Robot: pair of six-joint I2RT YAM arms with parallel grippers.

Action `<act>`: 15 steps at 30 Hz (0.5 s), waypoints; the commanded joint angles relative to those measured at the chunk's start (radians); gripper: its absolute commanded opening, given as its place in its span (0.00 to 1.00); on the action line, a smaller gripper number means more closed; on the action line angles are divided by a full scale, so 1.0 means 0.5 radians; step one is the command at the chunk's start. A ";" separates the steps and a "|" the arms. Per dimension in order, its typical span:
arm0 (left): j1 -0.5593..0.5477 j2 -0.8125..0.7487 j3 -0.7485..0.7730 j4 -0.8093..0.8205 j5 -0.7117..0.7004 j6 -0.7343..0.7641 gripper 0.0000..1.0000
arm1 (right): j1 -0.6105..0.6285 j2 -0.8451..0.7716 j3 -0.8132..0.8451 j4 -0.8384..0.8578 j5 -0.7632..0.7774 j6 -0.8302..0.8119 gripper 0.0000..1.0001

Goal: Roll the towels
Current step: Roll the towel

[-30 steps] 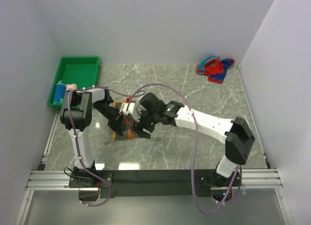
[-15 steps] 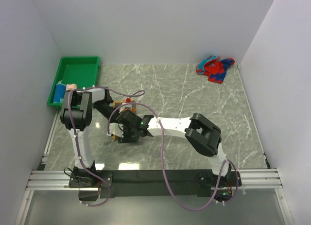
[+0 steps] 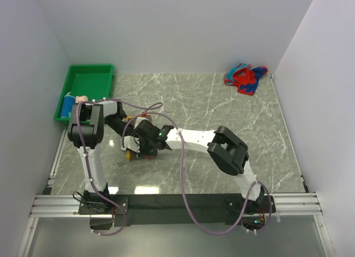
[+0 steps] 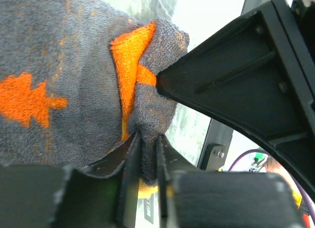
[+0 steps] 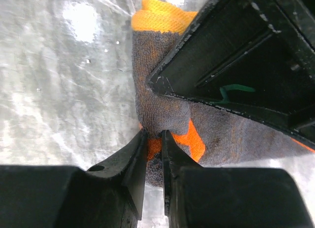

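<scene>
Left claw: jaws narrow, pinching a fold of the orange towel. Right claw: also narrow, nipping another fold of it. Towel lies on the grey marble table, left of centre. Red-and-blue towel crumpled in far right corner. Green tray far left, blue towel and pink towel inside. White walls around.

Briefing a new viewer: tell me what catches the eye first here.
The left gripper and right gripper meet left of centre on the marble table, each pinching a fold of one orange-and-grey towel. A red-and-blue towel lies crumpled in the far right corner.
</scene>
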 commanded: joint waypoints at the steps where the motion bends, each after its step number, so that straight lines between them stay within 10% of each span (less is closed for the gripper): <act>1: 0.073 -0.009 -0.009 0.405 -0.152 0.072 0.26 | -0.027 0.176 0.090 -0.414 -0.399 0.115 0.00; 15: 0.601 -0.475 0.200 0.338 0.305 -0.063 0.50 | -0.248 0.301 0.354 -0.945 -0.988 0.603 0.00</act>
